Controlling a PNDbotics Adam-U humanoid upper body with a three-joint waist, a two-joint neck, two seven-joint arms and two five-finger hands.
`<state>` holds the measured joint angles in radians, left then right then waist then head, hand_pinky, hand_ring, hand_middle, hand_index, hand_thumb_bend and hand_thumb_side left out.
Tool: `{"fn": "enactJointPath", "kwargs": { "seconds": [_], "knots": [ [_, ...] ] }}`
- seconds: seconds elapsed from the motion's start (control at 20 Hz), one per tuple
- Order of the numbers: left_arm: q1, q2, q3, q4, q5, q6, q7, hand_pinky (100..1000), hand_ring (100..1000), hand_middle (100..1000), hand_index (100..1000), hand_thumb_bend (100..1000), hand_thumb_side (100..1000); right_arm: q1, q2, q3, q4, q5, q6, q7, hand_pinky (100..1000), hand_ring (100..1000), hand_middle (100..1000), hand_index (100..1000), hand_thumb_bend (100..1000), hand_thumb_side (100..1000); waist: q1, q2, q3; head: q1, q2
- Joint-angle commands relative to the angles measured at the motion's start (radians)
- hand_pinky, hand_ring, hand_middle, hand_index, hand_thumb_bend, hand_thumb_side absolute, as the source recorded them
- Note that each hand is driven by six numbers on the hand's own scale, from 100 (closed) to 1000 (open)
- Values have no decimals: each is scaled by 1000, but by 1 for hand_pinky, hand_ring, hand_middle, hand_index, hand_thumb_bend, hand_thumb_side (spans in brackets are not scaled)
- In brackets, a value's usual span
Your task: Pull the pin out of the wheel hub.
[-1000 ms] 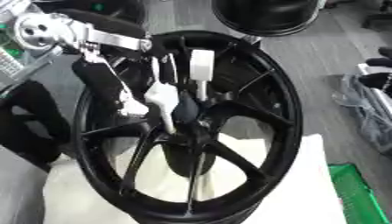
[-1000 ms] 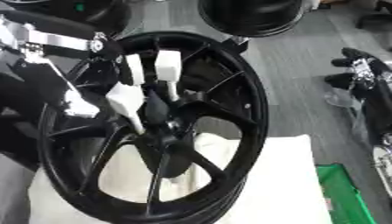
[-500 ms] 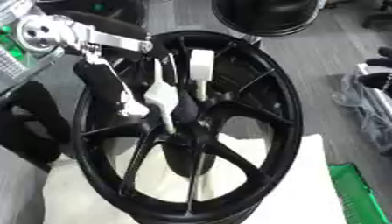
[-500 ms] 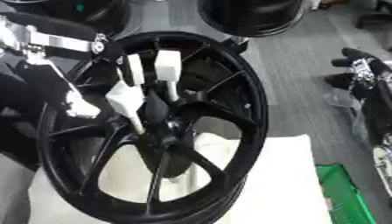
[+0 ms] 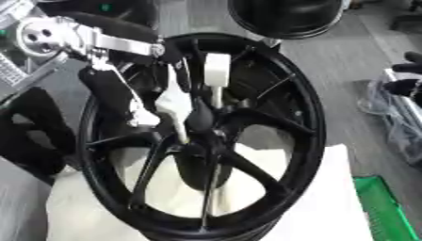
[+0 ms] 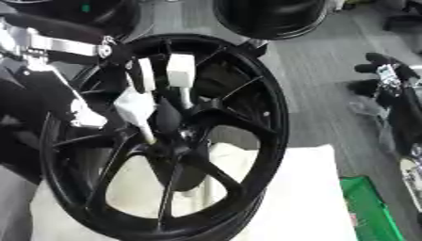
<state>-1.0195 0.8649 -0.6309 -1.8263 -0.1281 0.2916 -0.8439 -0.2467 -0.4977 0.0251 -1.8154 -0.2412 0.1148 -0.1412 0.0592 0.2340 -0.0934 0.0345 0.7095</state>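
A black spoked wheel [image 5: 280, 94] lies flat on a white cloth [image 5: 329, 202]. At its hub [image 5: 202, 141] a thin metal pin with a white block head [image 5: 217, 68] stands beside the centre, one of two such pins, and its shaft [image 5: 209, 197] shows below the head. My left arm comes in from the upper left. My left hand [image 5: 174, 104], with white finger covers, is open around the left pin's white head. My right hand shows at the right edge of both views.
A second black rim [image 5: 288, 19] stands behind the wheel at the top. My right hand's dark fingers are above the grey floor at the right [image 6: 395, 89]. A green crate [image 6: 367, 207] sits at the lower right, and a black shape [image 5: 29, 136] at the left.
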Motion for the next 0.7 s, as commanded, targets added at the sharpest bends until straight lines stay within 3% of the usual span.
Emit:
{"fn": "enactJointPath", "kwargs": {
  "seconds": [0.05,0.7],
  "knots": [
    [-11,19,18,-3,-8,8,-6,650,720,765,776,317,285,-11,-23,-5,-10,7,0,2,766,653,735,855,100,777,-6,-13,-2,-1,-6],
    [-12,6,18,16,-33,7,2,692,764,807,811,329,305,-12,-23,-2,-9,11,0,6,766,653,736,855,100,779,-7,-12,-3,-3,-10]
  ]
}}
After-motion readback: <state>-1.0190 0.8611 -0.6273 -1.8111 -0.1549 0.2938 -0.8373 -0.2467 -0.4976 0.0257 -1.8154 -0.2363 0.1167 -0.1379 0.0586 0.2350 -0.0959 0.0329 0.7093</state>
